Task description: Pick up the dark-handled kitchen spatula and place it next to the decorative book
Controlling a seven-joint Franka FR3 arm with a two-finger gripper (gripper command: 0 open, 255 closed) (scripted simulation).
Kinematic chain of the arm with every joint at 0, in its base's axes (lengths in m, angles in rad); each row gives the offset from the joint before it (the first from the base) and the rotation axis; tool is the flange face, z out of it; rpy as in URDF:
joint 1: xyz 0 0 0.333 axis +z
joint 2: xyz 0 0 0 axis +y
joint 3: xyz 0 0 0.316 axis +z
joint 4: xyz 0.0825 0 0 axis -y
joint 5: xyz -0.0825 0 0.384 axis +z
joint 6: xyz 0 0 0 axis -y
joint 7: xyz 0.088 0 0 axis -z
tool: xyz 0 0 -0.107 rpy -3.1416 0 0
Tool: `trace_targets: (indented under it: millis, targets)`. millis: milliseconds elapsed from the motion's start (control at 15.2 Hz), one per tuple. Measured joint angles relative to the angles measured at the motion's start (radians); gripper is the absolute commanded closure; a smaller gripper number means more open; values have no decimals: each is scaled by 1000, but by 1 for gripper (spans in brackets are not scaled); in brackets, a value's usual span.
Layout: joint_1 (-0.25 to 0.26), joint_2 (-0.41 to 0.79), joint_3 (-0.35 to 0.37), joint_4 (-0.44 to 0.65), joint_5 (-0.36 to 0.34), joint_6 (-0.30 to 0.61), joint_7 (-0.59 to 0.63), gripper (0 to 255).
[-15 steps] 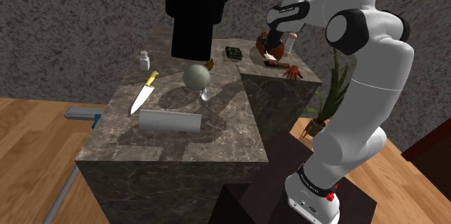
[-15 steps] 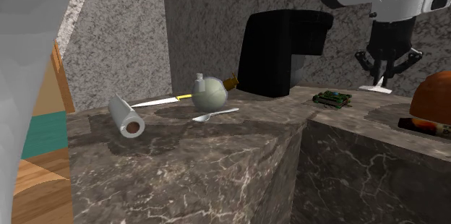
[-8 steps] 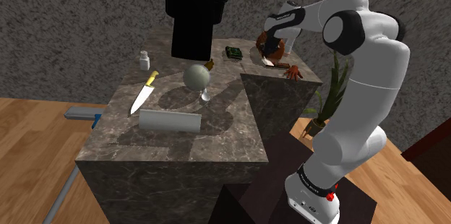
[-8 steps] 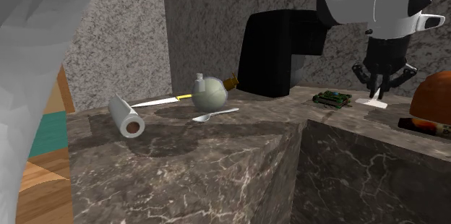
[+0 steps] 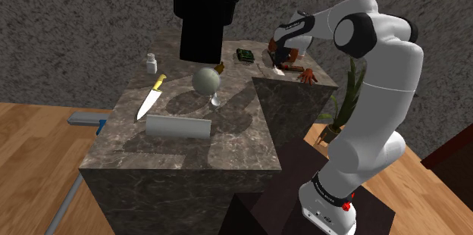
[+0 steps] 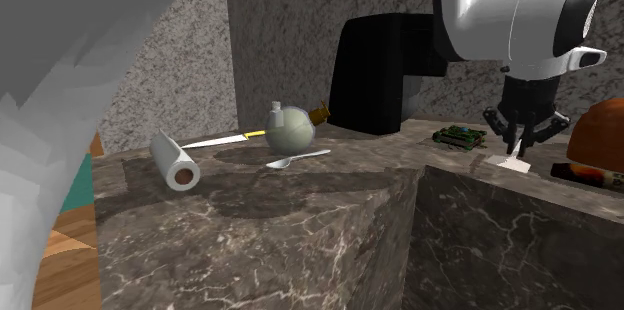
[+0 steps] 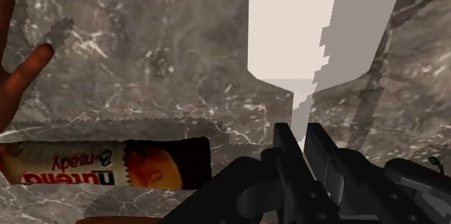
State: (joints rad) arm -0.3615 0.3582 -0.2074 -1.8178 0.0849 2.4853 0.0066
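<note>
In the wrist view, a snack-bar wrapper (image 7: 108, 161) lying on the worktop (image 7: 166, 63) reads "nutella" with "B-ready" beside it, both upside down. At the second exterior view's right edge its print is too small to read.

Premises were a domestic kitchen. A dark marble counter (image 5: 227, 142) carried a yellow-handled knife (image 5: 150, 97), a spoon (image 6: 297, 158), a paper-towel roll (image 5: 177, 126) and, at twelve o'clock in the shoulder view, a black appliance (image 5: 202, 21). Wood flooring (image 5: 38, 142) surrounded it, with a potted plant (image 5: 343, 104) at three o'clock.
</note>
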Motion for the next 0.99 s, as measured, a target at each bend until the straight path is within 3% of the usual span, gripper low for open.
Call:
trace_targets:
  millis: [726,792,990]
  targets:
    - [-6,38,7,-22,13,60,-10,255]
    - [-6,38,7,-23,13,60,-10,0]
    - [-6,38,7,-22,13,60,-10,0]
